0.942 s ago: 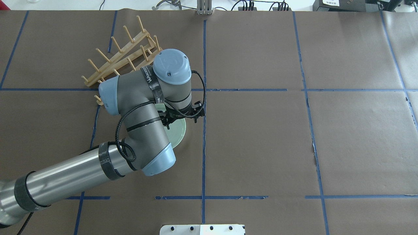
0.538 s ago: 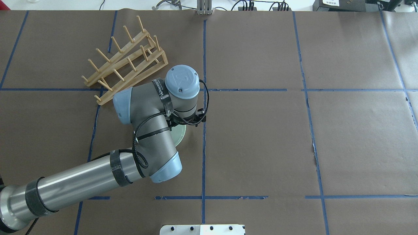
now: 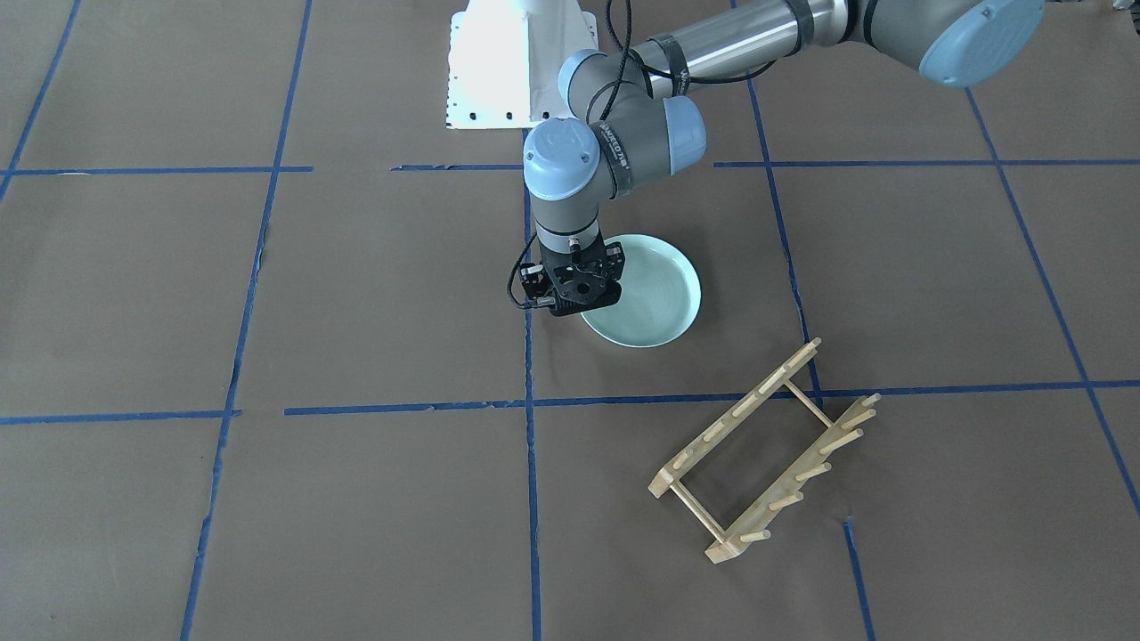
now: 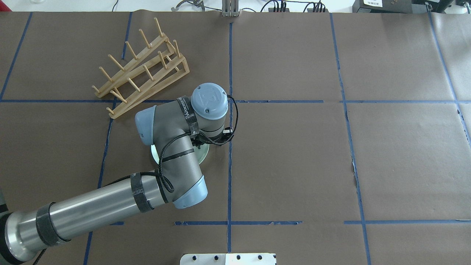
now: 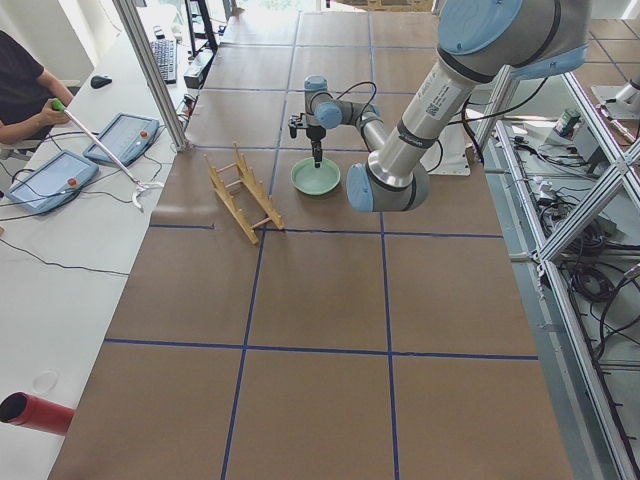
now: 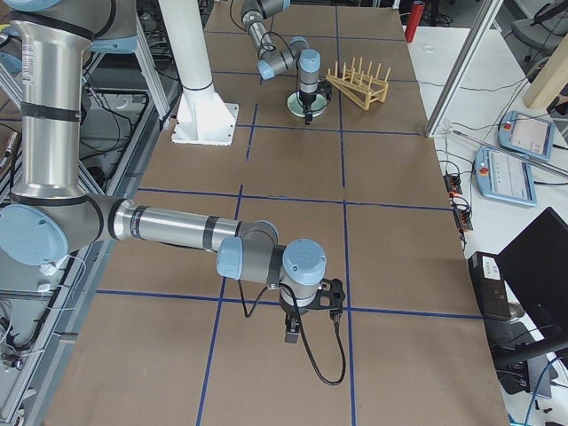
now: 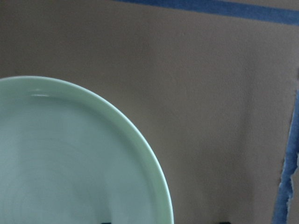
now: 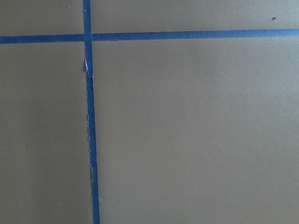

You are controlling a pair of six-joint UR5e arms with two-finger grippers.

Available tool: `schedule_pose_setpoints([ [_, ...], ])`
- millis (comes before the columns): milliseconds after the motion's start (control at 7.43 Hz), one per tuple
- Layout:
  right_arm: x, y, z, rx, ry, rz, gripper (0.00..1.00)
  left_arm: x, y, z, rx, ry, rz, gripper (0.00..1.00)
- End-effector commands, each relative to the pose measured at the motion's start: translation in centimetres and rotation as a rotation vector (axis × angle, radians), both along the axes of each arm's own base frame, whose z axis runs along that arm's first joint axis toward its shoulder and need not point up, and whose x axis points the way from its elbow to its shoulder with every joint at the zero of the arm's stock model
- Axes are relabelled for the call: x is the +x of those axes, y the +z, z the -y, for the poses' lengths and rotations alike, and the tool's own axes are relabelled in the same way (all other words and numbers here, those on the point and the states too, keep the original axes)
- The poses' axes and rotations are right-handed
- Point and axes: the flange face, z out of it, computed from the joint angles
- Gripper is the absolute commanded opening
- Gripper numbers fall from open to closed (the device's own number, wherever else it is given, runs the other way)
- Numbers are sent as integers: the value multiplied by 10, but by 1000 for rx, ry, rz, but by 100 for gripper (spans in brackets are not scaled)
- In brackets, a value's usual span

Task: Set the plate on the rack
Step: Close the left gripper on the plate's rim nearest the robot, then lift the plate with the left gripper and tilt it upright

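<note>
Plate (image 3: 655, 298) flat on table (image 3: 356, 499), apart from rack (image 3: 766, 450). Left fingers (image 3: 574, 304) lowered at plate rim, seemingly spread astride it, nothing grasped yet; pickup lined up. Right fingers (image 6: 291, 330): can't be told.

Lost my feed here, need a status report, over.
Left gripper open, low at plate rim. Right gripper far off, state unclear. Plate flat on table, rack apart, no plate in it. Nothing between them.
</note>
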Motion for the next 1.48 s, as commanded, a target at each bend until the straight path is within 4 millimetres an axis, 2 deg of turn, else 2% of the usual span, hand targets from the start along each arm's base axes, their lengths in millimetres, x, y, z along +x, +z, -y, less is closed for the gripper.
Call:
schedule_pose_setpoints([
  [0,0,0,0,0,0,0,100,-3,-6,-2,5,1,-10,0],
  [269,0,0,0,0,0,0,100,-4,1,-3,-6,-5,-3,0],
  [404,0,0,0,0,0,0,100,-10,-9,-1,1,-13,-19,0],
  [808,0,1,0,-1,0,0,100,-18,-10,0,3,-22,-32,0],
  [942,0,0,0,0,0,0,100,-41,-33,9,4,-74,-80,0],
  [1077,0,0,0,0,0,0,100,-87,-74,20,28,-144,-169,0],
  [1212,0,1,0,-1,0,0,100,-131,-102,33,28,-233,-249,0],
  [1346,0,0,0,0,0,0,100,-177,-126,59,35,-350,-379,0],
])
